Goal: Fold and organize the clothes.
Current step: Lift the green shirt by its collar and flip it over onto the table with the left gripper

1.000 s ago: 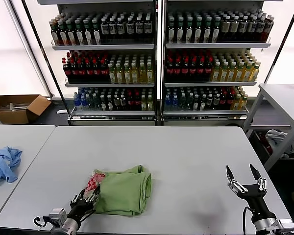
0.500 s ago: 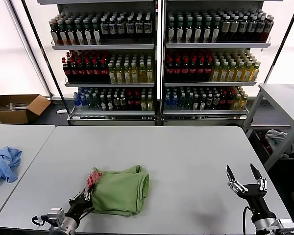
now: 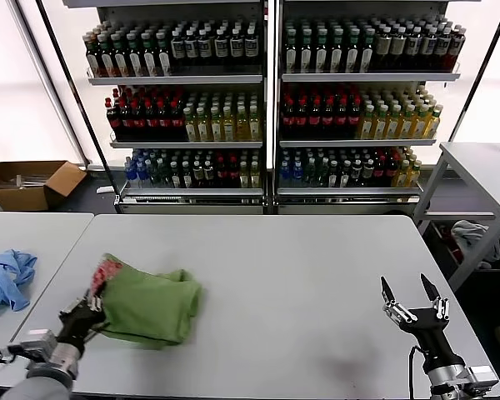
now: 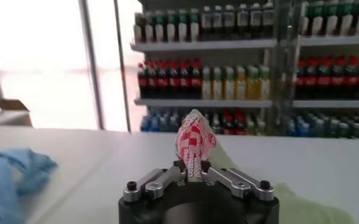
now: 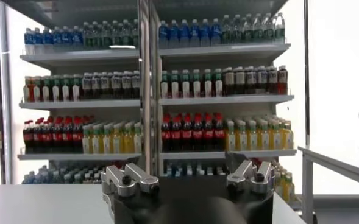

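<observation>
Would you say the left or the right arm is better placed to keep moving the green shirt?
Left, most likely. The left gripper is shut on the green shirt at its red-and-white patch, near the table's left edge. The right gripper hangs open far off by the right edge, touching nothing.

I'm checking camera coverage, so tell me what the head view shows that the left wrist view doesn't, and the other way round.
Only the head view shows the right gripper, open and idle over the table's right front corner, and the full folded bulk of the green polo shirt on the gray table.

Only the left wrist view shows up close how the left gripper is shut on the shirt's red-and-white patch, which stands up between its fingers.

Both show the shirt, the left gripper, the light blue garment on the neighbouring table, and the bottle shelves.
</observation>
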Tool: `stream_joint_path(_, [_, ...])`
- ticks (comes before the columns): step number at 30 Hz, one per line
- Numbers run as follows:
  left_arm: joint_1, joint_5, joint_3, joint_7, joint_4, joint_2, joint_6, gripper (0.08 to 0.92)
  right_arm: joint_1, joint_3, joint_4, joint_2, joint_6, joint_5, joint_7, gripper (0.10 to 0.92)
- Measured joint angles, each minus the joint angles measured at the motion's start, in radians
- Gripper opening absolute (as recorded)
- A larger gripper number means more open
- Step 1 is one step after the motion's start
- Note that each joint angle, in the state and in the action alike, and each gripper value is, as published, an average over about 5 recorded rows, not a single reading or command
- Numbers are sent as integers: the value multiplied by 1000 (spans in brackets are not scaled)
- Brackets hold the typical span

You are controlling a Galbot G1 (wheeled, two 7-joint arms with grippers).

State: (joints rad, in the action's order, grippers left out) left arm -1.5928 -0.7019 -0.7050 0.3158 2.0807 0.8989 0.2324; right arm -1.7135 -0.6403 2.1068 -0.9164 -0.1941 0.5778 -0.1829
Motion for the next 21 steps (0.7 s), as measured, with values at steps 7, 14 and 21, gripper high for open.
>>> stream_joint_path(7, [-20, 34, -167, -15, 37, -61, 27, 162, 9, 5, 0, 2, 1, 1, 1, 823])
stream_joint_path(14, [-13, 149, -100, -31, 36, -59, -17, 162, 3, -3, 5, 2, 0, 1, 2, 823])
stream_joint_path(21, [29, 287, 182, -46, -23, 15, -93, 162, 1, -7, 7, -1, 3, -1, 2, 823])
